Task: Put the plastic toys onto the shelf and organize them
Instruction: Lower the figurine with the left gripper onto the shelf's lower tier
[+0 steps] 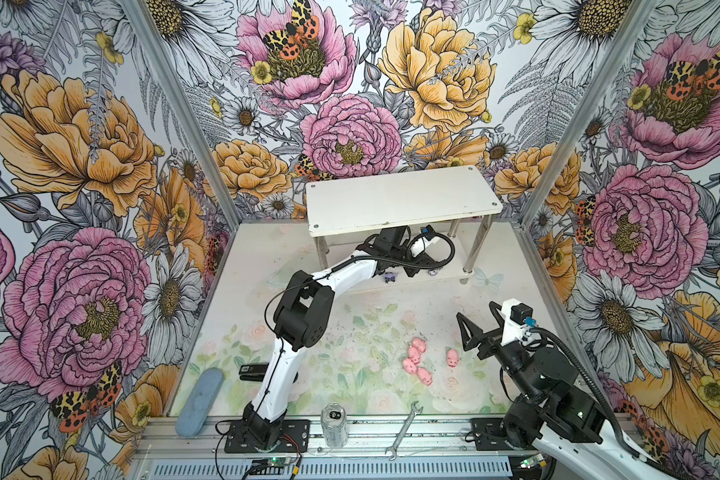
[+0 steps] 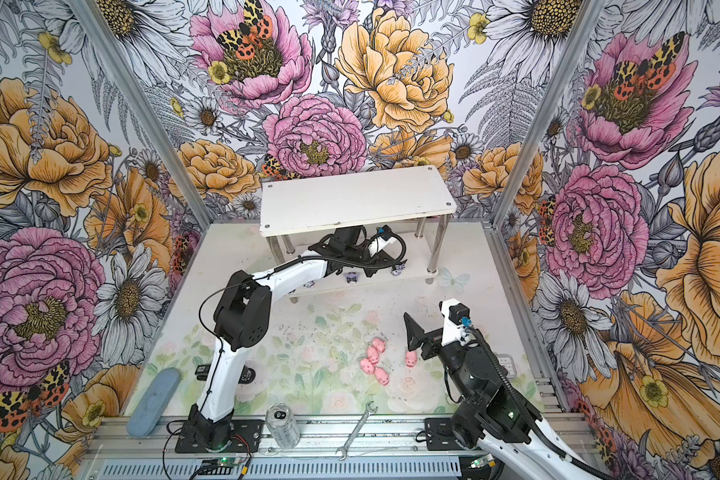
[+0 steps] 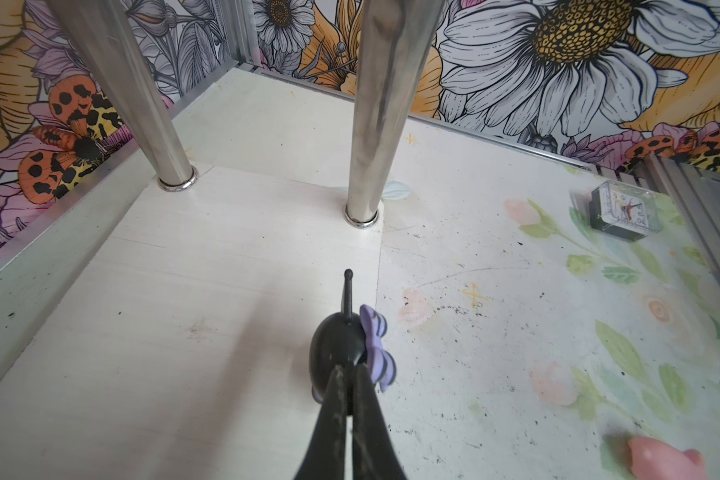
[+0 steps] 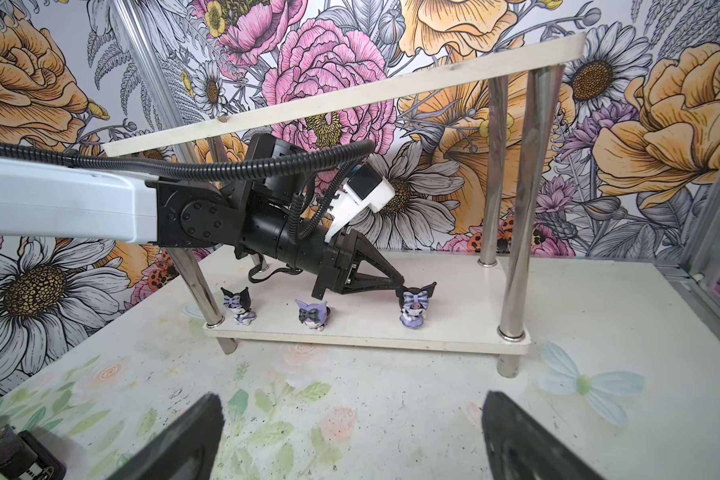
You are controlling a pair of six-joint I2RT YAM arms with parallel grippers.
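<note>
Pinching one figurine [image 3: 335,353], left jaws closed.

Matt white shelf [image 1: 400,199], glossy chrome legs [image 3: 371,104]

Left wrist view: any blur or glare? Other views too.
Left wrist view: left claw and the black-and-purple figurine it pinches are soft; chrome legs carry bright streaks. Right wrist view: right claw blurred at the frame edge. Both top views: sharp, evenly lit, corner posts splayed.

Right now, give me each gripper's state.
Left gripper: shut on the black-purple-white pointed-ear figurine standing on the white shelf, lower tier.
Right gripper: open, holding nothing.
</note>
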